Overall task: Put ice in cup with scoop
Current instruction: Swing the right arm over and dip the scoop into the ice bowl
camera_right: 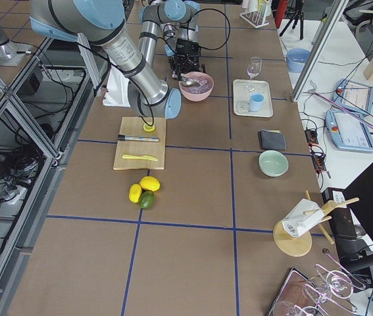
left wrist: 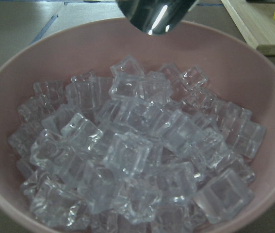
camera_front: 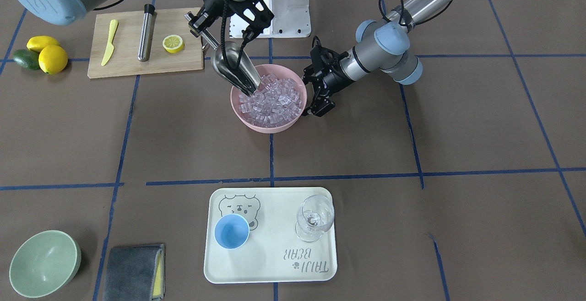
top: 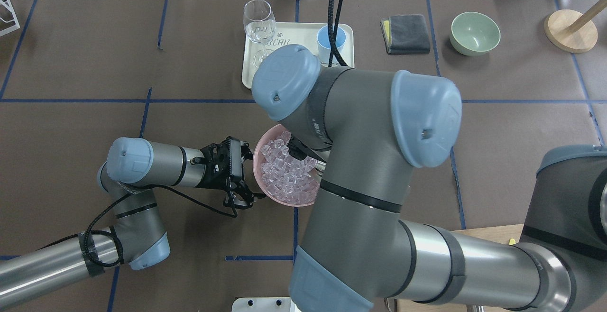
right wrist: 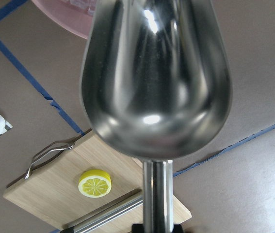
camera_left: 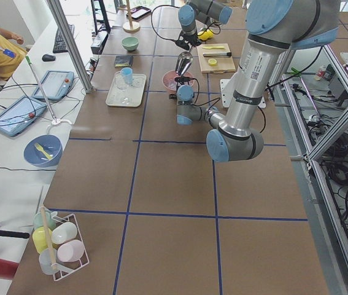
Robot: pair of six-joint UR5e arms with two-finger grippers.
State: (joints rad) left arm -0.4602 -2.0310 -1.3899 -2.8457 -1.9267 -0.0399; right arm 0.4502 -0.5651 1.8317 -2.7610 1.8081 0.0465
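My left gripper (top: pixel 247 174) sits just beside the left rim of the pink bowl (top: pixel 284 202), its jaws spread apart. The bowl is heaped with ice (top: pixel 284 169). My right arm (top: pixel 360 127) looms over the bowl's right side and covers it. Farther across the table the cup (top: pixel 325 41) stands on the pale tray (top: pixel 303 33) near a stemmed glass (top: pixel 259 20). A grey cloth (top: pixel 404 33) and a green bowl (top: pixel 475 32) lie off to the right.
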